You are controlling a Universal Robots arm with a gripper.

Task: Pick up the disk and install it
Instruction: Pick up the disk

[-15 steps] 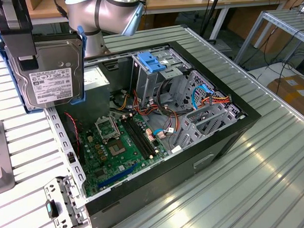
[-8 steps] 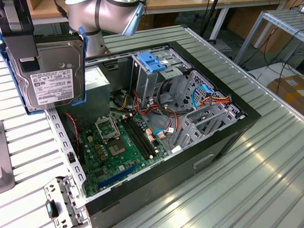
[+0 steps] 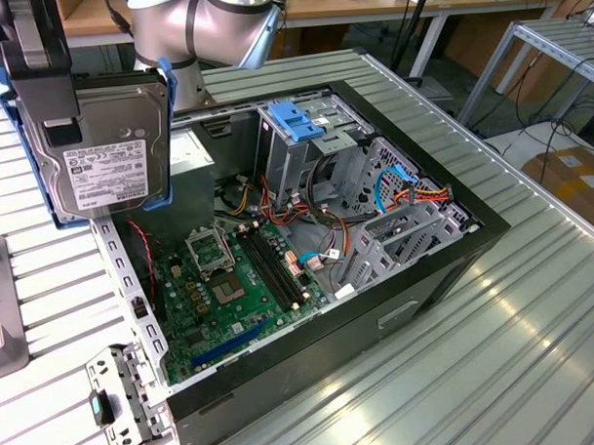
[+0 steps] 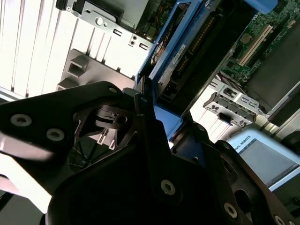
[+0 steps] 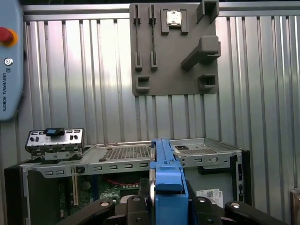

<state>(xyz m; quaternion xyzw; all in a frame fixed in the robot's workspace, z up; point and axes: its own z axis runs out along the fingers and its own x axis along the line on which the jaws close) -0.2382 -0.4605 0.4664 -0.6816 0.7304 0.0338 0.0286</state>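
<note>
Disk [image 3: 104, 141] is clamped in the gripper [image 5: 168, 208], whose jaws are closed to just the thickness of the drive, one black finger [image 5: 133, 208] on each flat face, with the blue carrier [image 5: 166, 183] standing on edge between them. In the exterior view it is held upright in the air above the corner of the open computer case [image 3: 331, 363] at that view's left, clear of the case rim and touching nothing but the claw.

My read is that it will handle as a stiff, dense metal slab, heavy for its bulk and sensitive to knocks. The bare faces look smooth enough to slip, and the plastic side rails would flex if pinched. The flat faces near one end look like the sound place to hold, leaving the rails and the connector edge free.

A white label [image 3: 105, 175] covers the face turned toward the exterior view, carrying dense black print and barcodes.

Inside the case, the grey drive cage [image 3: 324, 153] with its light-blue latch piece [image 3: 298, 118] sits at the far side from the disk, the green motherboard [image 3: 240, 273] on the floor between. A grey fixture plate [image 5: 173, 56] lies on the ribbed table beyond the case in the first wrist view.
</note>
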